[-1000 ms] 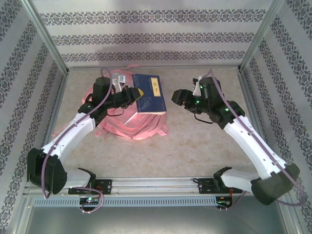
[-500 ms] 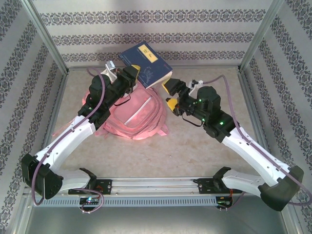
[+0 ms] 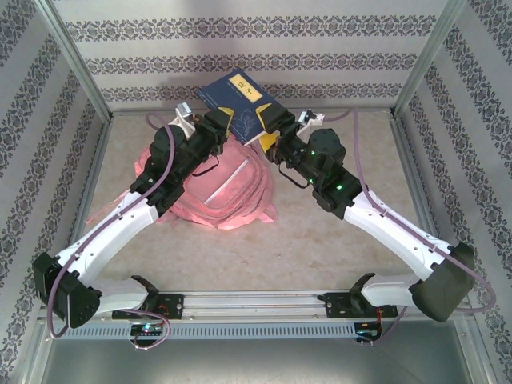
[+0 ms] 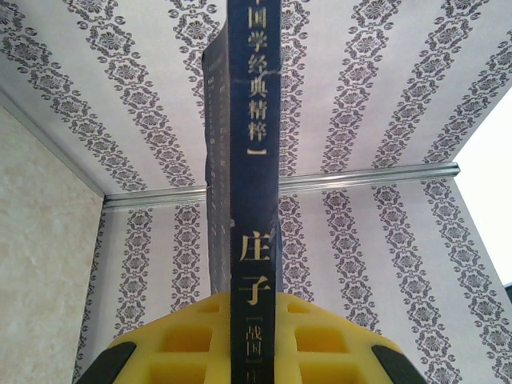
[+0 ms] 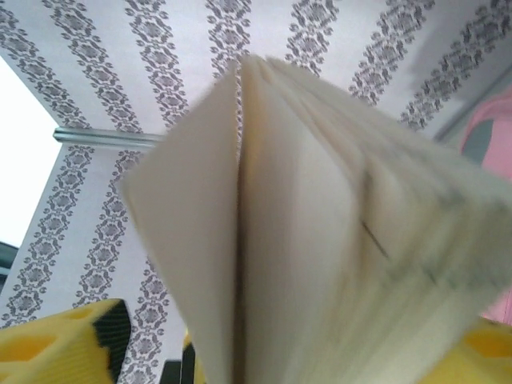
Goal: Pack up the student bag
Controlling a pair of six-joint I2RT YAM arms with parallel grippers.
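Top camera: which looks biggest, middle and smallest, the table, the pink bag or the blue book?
1. table
2. pink bag
3. blue book, smallest even though it is held up nearer the camera

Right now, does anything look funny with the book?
Yes. The blue book hangs tilted up in the air by the student bag, pinched at its spine by the left fingers. Its pages are splaying apart instead of lying shut, between the right fingers, which stand open.
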